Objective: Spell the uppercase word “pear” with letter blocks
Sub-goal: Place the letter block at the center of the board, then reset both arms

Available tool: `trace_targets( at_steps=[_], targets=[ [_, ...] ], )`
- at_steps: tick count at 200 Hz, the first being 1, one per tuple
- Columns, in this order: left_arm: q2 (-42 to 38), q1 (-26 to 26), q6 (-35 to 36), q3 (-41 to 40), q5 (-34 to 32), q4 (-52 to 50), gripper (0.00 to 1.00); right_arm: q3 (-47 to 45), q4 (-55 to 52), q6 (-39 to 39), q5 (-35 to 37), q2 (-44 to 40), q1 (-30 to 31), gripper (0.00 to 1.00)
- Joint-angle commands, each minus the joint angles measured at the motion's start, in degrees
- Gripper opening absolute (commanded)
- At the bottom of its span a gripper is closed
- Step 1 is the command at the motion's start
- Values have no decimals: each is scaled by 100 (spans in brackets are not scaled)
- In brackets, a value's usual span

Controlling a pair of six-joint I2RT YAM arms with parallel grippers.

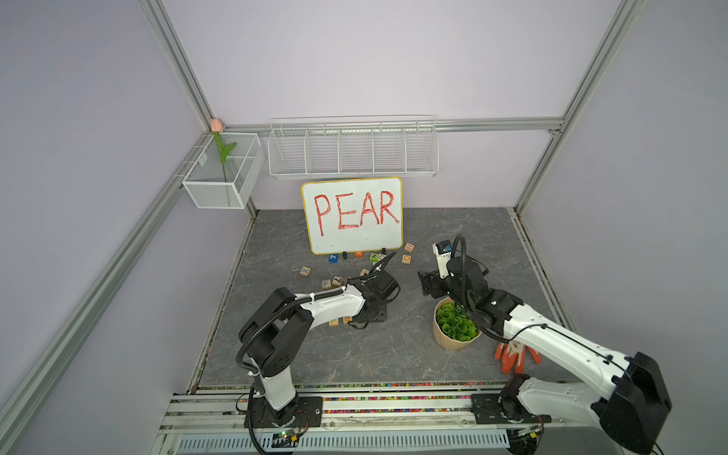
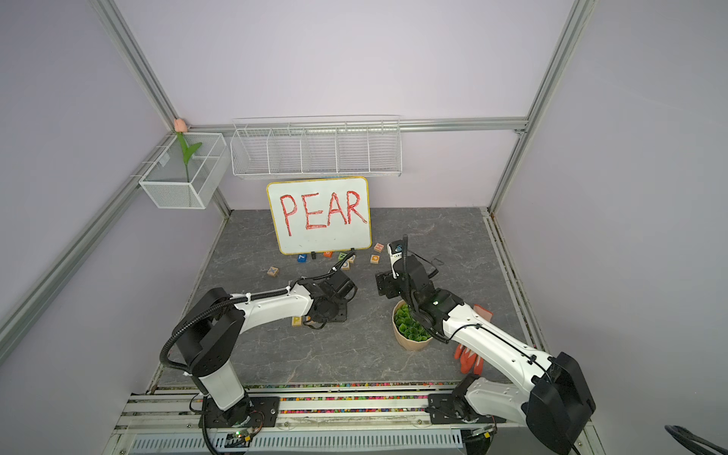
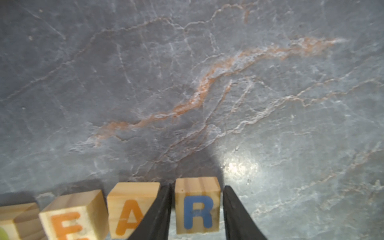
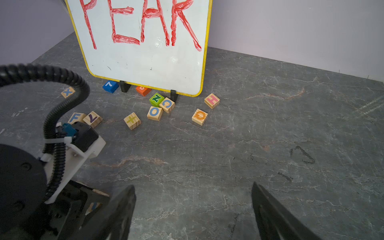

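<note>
In the left wrist view the letter blocks stand in a row on the grey slate. A partly cut-off cube (image 3: pixel 18 220) is first, then orange E (image 3: pixel 70 220), orange A (image 3: pixel 131 214) and blue R (image 3: pixel 197 212). My left gripper (image 3: pixel 198 186) straddles the R, jaws open, with a thin gap showing on each side of the cube. In a top view the yellow P (image 2: pixel 296 321) peeks out beside the left arm, which hides the rest of the row. My right gripper (image 4: pixel 193 185) hovers wide open over bare slate with nothing between its fingers.
The whiteboard (image 1: pixel 351 214) with red PEAR stands at the back. Loose cubes lie before it, among them F (image 4: pixel 75 117), O (image 4: pixel 154 112) and H (image 4: pixel 212 100). A potted green plant (image 1: pixel 456 329) and an orange glove (image 1: pixel 516 356) sit under the right arm.
</note>
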Motion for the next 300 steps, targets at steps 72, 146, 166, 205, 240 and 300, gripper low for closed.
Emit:
trace_targets(
  at_steps=[72, 146, 166, 205, 240, 300],
  targets=[
    [-92, -25, 466, 1085, -1102, -603, 52, 427, 216, -192, 136, 390, -31, 89],
    [-845, 1056, 1434, 912, -1150, -97, 63, 1067, 344, -238, -64, 1195, -106, 89],
    [-1315, 1526, 1746, 524, -665, 416, 65, 1235, 315, -181, -131, 1395, -129, 89],
    [-2391, 2089, 2131, -281, -568, 1237, 74, 1340, 255, -99, -61, 1544, -189, 89],
    [-3413, 2780, 2204, -878, -549, 1688, 86, 1262, 85, -127, 196, 1332, -559, 89],
    [-4763, 3448, 2509, -2264, -2243, 3085, 99, 494, -158, -242, 769, 188, -1767, 89]
  ],
)
